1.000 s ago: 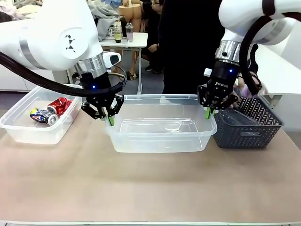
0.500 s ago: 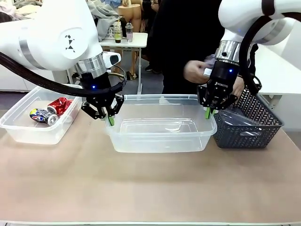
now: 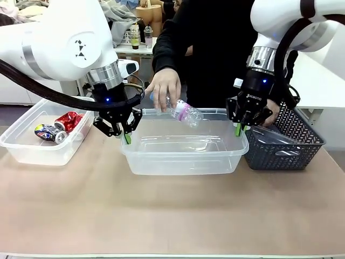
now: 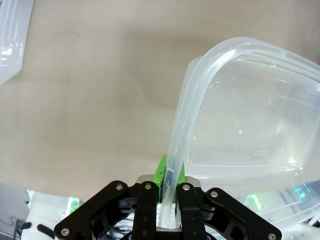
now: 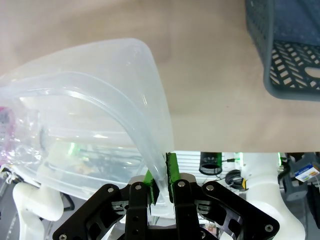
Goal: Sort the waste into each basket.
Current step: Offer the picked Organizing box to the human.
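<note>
A clear tub (image 3: 183,162) hangs above mid-table, held at both ends. My left gripper (image 3: 127,138) is shut on its left rim, which the left wrist view shows pinched between green pads (image 4: 169,176). My right gripper (image 3: 238,129) is shut on the right rim (image 5: 159,172). A person's hand (image 3: 164,86) holds a clear bottle with a pink label (image 3: 182,111) tilted just above this tub; it shows as a pink smear (image 5: 6,120) through the tub wall. A second clear tub (image 3: 32,148) at the far left holds a red can (image 3: 68,121) and a blue-yellow can (image 3: 47,133).
A dark grey lattice basket (image 3: 283,143) stands right of the middle tub, close to my right gripper. The person stands at the far side in dark clothes. The brown tabletop (image 3: 172,210) in front of the tubs is bare.
The person's hand came in from the right over the last second and now holds the pink-labelled bottle above the middle tub. Both grippers and the tubs have stayed put.
</note>
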Robot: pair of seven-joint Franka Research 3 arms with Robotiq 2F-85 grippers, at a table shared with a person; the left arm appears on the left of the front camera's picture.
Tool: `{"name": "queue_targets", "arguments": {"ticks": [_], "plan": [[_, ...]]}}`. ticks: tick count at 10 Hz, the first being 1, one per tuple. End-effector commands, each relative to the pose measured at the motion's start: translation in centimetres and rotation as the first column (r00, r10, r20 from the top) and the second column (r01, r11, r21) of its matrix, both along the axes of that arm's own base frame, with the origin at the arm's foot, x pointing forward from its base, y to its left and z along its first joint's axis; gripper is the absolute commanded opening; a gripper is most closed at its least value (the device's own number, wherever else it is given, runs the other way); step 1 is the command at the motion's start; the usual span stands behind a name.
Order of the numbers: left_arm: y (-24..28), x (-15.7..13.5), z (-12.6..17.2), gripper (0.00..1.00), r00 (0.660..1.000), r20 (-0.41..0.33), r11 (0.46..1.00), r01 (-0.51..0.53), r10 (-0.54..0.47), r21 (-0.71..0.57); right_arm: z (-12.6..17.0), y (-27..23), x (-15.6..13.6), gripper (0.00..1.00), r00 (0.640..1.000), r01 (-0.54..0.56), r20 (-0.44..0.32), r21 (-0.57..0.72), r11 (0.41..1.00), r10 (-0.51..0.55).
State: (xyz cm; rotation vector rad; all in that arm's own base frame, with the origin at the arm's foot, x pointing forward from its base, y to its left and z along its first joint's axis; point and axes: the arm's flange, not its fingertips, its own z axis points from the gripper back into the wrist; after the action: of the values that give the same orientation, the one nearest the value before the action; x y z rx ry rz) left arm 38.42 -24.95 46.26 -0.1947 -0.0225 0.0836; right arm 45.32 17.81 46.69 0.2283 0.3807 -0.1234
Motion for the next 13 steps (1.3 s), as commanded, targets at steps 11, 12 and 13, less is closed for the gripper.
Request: {"name": "queue_targets", "arguments": {"ticks": [11,12,13], "plan": [[0.4,0.33,0.41,0.0,1.0,0.011,1.0,-0.011,0.011,0.004,0.16,-0.77,-0.17,0.0,1.0,-0.003,0.002,-0.006,1.0,0.003],[0.4,0.33,0.41,0.0,1.0,0.011,1.0,-0.011,0.011,0.004,0.16,-0.77,-0.17,0.0,1.0,-0.003,0.002,-0.006,1.0,0.003],[0.4,0.33,0.41,0.0,1.0,0.011,1.0,-0.011,0.011,0.004,0.16,-0.77,-0.17,0.0,1.0,-0.003,0.002,-0.006,1.0,0.003]]}}
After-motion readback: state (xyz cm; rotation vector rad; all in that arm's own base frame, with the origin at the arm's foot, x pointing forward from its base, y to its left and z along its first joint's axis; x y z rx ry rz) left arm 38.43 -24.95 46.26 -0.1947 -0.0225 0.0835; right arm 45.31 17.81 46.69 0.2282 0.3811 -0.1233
